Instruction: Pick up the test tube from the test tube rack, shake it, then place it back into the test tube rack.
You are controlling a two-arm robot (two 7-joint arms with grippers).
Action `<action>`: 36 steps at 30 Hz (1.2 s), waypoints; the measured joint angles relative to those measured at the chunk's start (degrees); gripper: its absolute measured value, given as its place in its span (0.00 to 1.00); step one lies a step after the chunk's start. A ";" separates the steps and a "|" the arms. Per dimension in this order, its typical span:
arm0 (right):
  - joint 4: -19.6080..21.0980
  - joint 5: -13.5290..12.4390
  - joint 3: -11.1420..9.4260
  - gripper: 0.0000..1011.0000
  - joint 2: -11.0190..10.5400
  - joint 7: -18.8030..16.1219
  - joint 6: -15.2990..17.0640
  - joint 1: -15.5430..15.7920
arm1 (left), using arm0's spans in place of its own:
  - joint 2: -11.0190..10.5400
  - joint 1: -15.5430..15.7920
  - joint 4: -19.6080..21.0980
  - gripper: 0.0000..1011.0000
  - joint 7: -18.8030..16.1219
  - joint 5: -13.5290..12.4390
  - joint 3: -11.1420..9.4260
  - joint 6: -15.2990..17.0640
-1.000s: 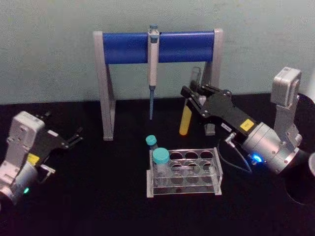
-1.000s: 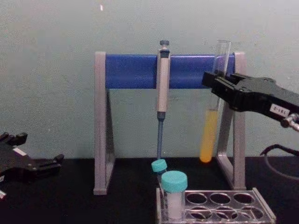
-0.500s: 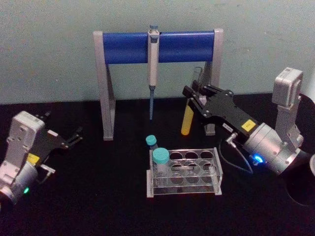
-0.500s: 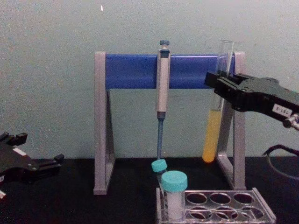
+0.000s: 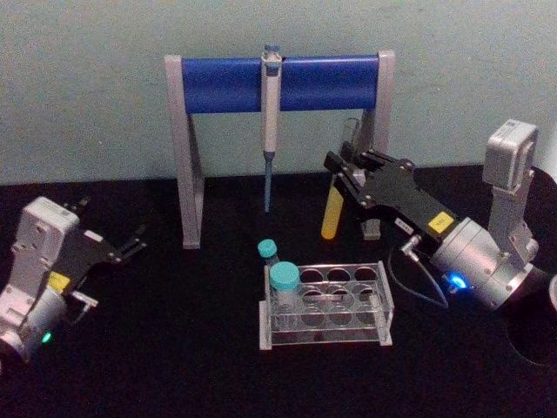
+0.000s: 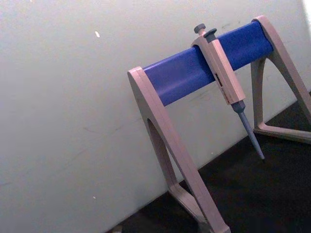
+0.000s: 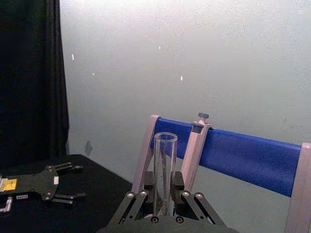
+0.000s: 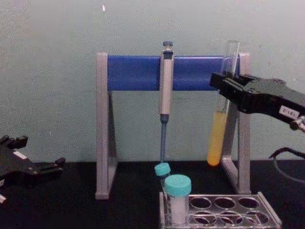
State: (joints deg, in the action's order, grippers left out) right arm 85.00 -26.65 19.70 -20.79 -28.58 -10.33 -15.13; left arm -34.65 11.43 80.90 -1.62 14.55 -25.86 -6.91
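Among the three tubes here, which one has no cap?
The tall clear test tube with yellow liquid, held up by the right hand. The two teal-capped tubes are shorter, down at the test tube rack.

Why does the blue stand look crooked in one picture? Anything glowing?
Left wrist view: the pipette stand slants, likely a tilted camera; chest view shows it upright. Head view: a blue light glows behind the right pincer holding the test tube.
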 joint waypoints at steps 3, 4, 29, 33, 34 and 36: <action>0.06 0.01 -0.05 0.23 0.00 -0.01 0.00 0.00 | 0.00 0.00 0.00 0.99 0.00 0.00 0.00 0.00; 0.08 0.03 -0.06 0.23 0.01 -0.01 0.00 0.00 | 0.00 0.00 0.00 0.99 0.00 0.00 0.00 0.00; 1.61 -1.19 -0.27 0.23 -1.11 -1.52 0.37 1.25 | 0.00 0.00 0.00 0.99 0.00 0.00 0.00 0.00; 3.18 -2.68 -0.18 0.23 -2.45 -3.56 0.52 2.17 | 0.00 0.00 -0.01 0.99 0.00 0.00 0.00 0.00; 3.67 -3.24 -0.05 0.23 -3.00 -4.35 0.53 2.51 | 0.00 0.00 0.00 0.99 0.00 0.00 0.00 0.00; 4.16 -3.78 0.11 0.23 -3.49 -5.05 0.54 2.87 | 0.00 0.00 0.00 0.99 0.00 0.00 0.00 0.00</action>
State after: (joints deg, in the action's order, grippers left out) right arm 89.16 -30.43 19.81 -24.28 -33.63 -9.79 -12.27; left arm -34.65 11.43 80.90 -1.62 14.55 -25.86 -6.91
